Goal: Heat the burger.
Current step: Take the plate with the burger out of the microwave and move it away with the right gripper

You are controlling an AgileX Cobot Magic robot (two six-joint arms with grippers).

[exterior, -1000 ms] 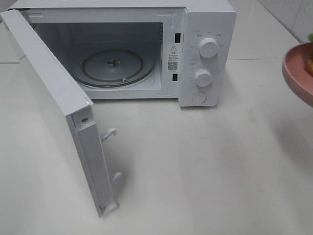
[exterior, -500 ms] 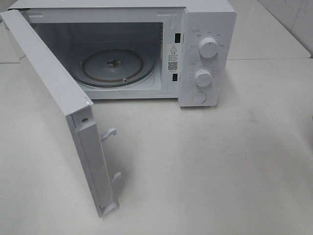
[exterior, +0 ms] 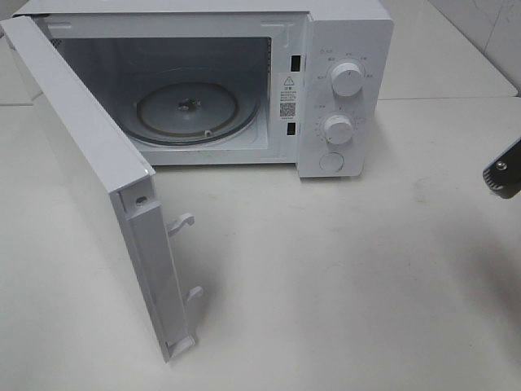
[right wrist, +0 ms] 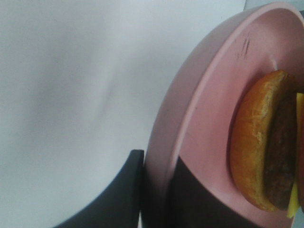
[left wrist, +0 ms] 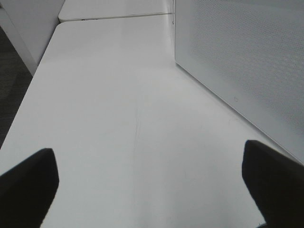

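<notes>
The burger, with its golden-brown bun and dark patty, rests on a pink plate in the right wrist view. My right gripper is shut on the plate's rim, one dark finger under it and one on top. Plate and burger are outside the exterior view, where only a grey piece of the right arm shows at the right edge. My left gripper hangs open over bare table, holding nothing, beside the microwave door.
The white microwave stands at the back with its door swung wide toward the front left. Its glass turntable holds nothing. Two knobs and a button sit on its right panel. White table stretches in front.
The pink plate seen at the exterior view's right edge a second ago has gone out of that view. A grey piece of the right arm now shows there. Microwave and left gripper are unchanged.
</notes>
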